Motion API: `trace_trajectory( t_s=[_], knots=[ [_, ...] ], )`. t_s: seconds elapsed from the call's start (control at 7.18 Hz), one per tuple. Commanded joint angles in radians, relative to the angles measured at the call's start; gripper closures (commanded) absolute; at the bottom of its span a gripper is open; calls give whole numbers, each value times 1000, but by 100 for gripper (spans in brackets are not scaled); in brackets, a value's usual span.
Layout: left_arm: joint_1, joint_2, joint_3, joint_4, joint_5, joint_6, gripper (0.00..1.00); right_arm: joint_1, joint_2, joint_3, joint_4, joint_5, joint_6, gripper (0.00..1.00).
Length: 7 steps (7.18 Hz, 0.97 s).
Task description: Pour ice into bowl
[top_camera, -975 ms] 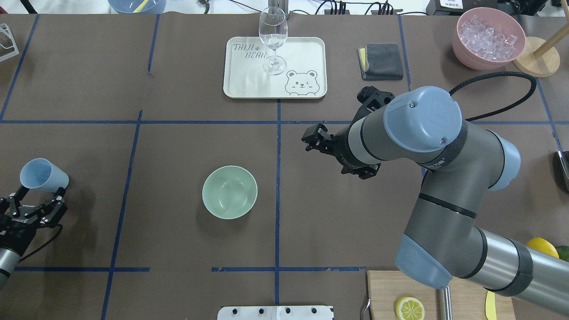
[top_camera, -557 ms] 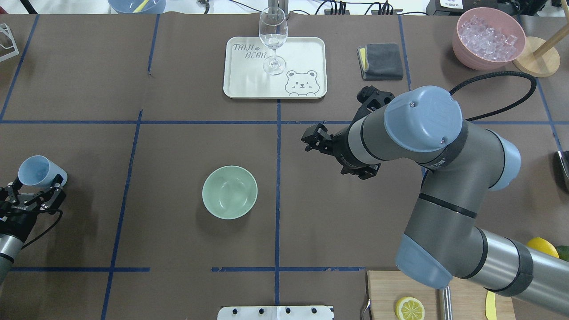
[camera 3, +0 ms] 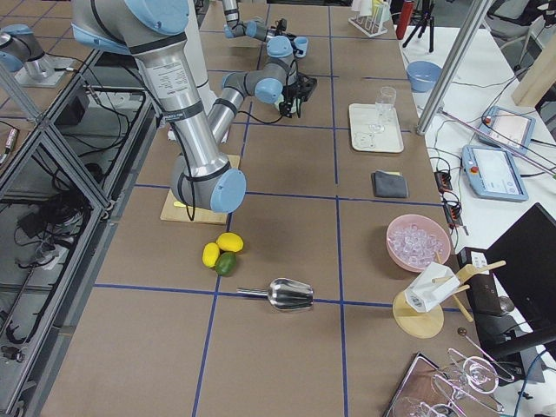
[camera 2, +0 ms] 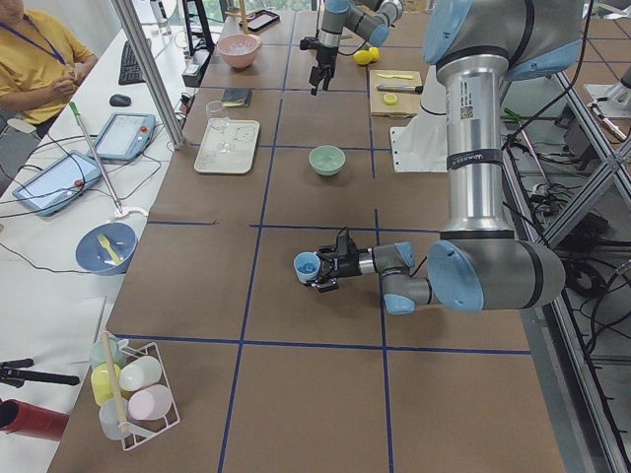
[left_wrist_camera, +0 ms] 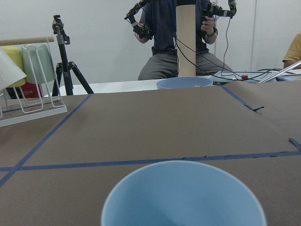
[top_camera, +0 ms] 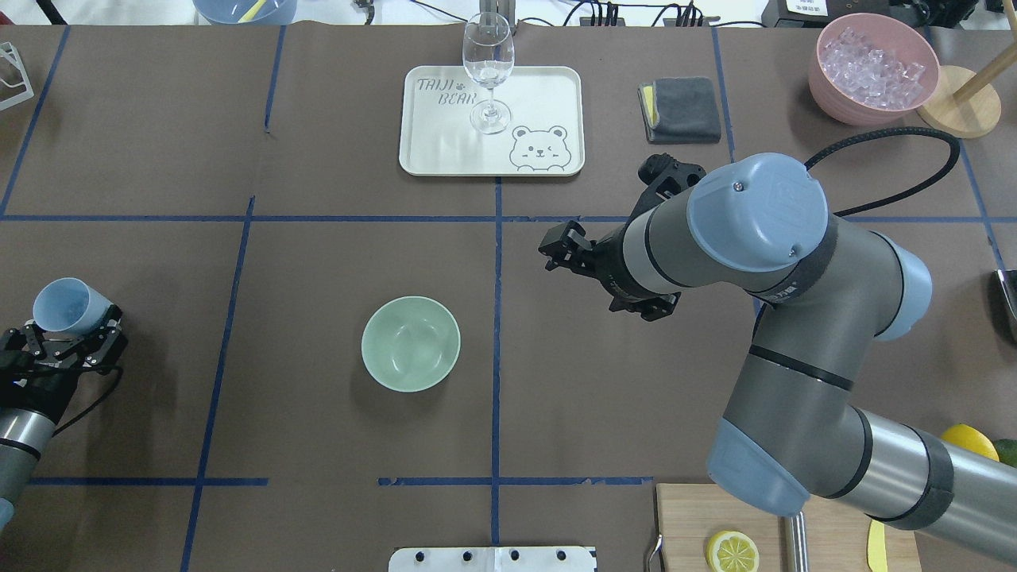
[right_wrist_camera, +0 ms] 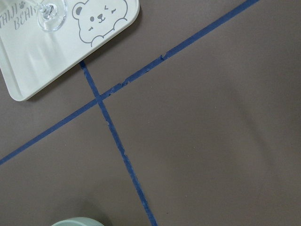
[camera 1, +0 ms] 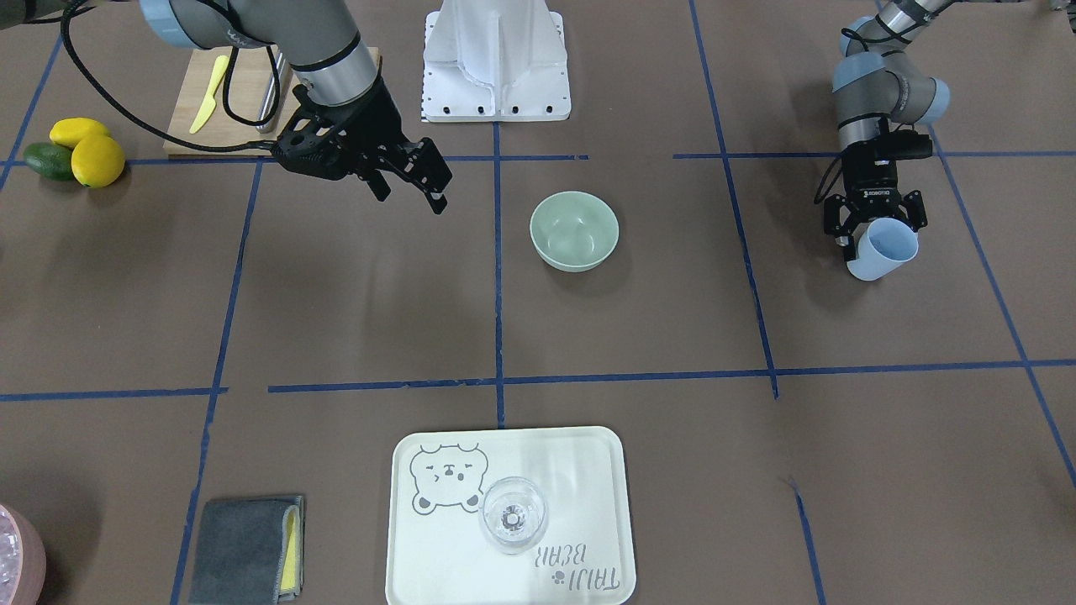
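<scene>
left jaws: open around light blue cup (top_camera: 63,306), mouth upward, by the counter's left edge | right jaws: spread wide, nothing between them, above mid-counter | bowl (top_camera: 377,349): upright mid-counter, nearer the robot-side edge | ice (top_camera: 872,67): heaped in pink container (top_camera: 826,87) at far right corner; any in bowl, cannot tell

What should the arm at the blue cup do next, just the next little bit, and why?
Probably close the fingers on the cup, then lift it. The left fingers stand open around it as it rests on the table, far from the bowl, and in the wrist view the part of its inside that shows looks empty; the cup has yet to be grasped.
</scene>
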Motion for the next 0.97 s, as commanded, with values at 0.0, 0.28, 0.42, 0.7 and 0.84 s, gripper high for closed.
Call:
trace_trajectory(
  t_s=[0.0,0.28,0.42,0.7,0.84],
  knots=[
    [-19,-38,25,0,-12,9,1,0,0,1,-1,1,-2,0],
    [-26,-41,28,0,-12,9,13,2,3,4,-2,2,0,0],
    [-29,-41,28,0,-13,9,47,2,3,3,-2,2,0,0],
    [-40,-40,20,-15,-31,34,100,2,1,3,-2,2,0,0],
    [-42,-43,11,-100,-33,114,100,2,1,3,-2,2,0,0]
  ],
)
